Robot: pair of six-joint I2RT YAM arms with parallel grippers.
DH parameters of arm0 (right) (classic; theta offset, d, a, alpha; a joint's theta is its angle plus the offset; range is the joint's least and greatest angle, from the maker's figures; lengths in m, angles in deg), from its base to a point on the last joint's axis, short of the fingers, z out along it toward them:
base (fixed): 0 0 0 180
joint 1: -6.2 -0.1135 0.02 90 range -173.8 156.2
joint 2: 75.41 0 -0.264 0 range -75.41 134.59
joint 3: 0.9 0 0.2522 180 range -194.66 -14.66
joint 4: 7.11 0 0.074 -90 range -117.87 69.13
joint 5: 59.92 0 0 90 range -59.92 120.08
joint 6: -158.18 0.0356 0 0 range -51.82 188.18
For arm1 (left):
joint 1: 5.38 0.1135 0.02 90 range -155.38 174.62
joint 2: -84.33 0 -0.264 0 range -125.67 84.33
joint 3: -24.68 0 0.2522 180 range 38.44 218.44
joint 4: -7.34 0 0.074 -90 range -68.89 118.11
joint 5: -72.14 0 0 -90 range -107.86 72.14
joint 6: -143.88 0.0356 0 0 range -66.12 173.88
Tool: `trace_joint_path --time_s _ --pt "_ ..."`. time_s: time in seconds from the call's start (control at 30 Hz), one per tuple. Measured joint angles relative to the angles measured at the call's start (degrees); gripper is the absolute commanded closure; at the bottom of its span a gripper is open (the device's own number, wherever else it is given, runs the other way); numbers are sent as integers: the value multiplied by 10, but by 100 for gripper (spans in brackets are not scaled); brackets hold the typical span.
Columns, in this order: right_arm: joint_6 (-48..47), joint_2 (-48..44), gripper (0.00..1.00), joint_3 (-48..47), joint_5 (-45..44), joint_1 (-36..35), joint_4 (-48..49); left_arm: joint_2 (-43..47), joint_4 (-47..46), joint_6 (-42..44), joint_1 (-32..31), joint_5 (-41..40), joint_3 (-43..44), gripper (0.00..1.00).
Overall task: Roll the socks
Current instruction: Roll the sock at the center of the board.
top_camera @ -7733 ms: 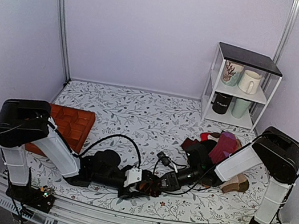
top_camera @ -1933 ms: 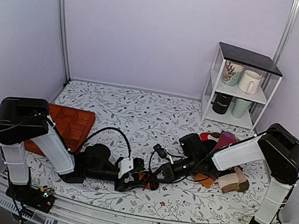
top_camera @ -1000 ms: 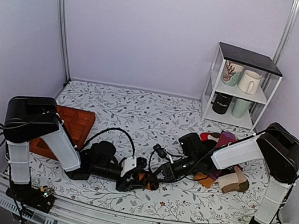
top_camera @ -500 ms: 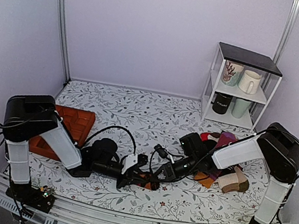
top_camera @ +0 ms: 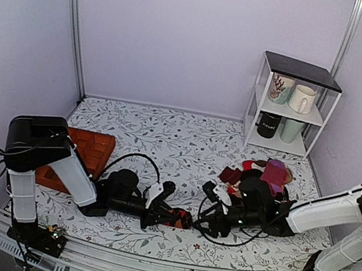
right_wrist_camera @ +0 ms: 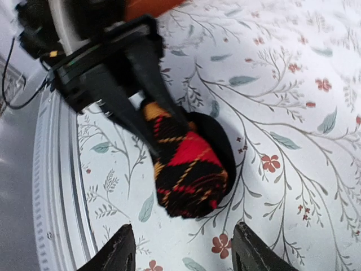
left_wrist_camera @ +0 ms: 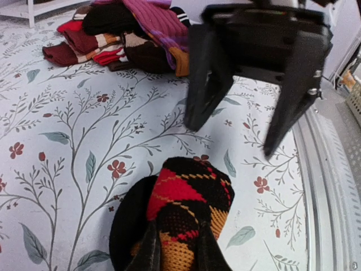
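Observation:
The socks [top_camera: 181,218] are a tight roll of black knit with red and orange diamonds, lying on the floral table near its front edge. My left gripper [top_camera: 168,215] reaches in from the left, shut on the roll's left end. In the left wrist view both fingers [left_wrist_camera: 151,253] pinch the socks [left_wrist_camera: 189,206]. My right gripper [top_camera: 205,218] stands open just right of the roll, not touching it. From the right wrist, the socks [right_wrist_camera: 190,167] lie beyond its spread fingertips [right_wrist_camera: 122,251], and the left gripper [right_wrist_camera: 161,127] holds the far end.
A pile of other socks [top_camera: 266,178], maroon, purple and tan, lies behind the right arm. A red-orange tray [top_camera: 86,150] sits at the left. A white shelf [top_camera: 289,107] with mugs stands at the back right. The metal rail [left_wrist_camera: 333,186] runs along the table's front edge.
The right gripper has let go of the roll, opened wide and drawn back to the right, its arm dropping low. The left gripper closed on the roll and still holds it.

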Motion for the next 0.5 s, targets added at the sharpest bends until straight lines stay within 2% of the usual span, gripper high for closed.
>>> trace_joint_path --time_s 0.17,0.5 --pt "-116 -85 39 78 -48 -33 84 3 -8 -19 0 -5 -9 100" --pt "-249 -60 39 66 -82 -70 117 10 21 -23 0 -5 3 100"
